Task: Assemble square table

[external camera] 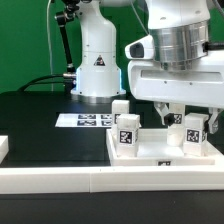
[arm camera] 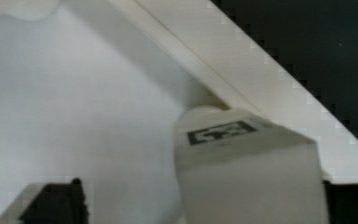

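Observation:
The square table top point(external camera: 150, 155) lies white at the exterior view's front right, with a raised rim. Tagged white legs stand on it: one at its left point(external camera: 126, 136), one behind that point(external camera: 120, 108), and one at its right point(external camera: 194, 130). My gripper point(external camera: 178, 114) hangs just above the right leg. In the wrist view that leg point(arm camera: 238, 150) stands in the top's corner point(arm camera: 87, 110) and reaches between my fingers. My gripper point(arm camera: 194, 208) is open. The leg sits nearer one finger, with a gap to the other finger point(arm camera: 51, 205).
The marker board point(external camera: 85, 120) lies on the black table in front of the robot base point(external camera: 98, 70). A long white rail point(external camera: 60, 182) edges the front. A white block point(external camera: 3, 148) shows at the exterior view's left edge.

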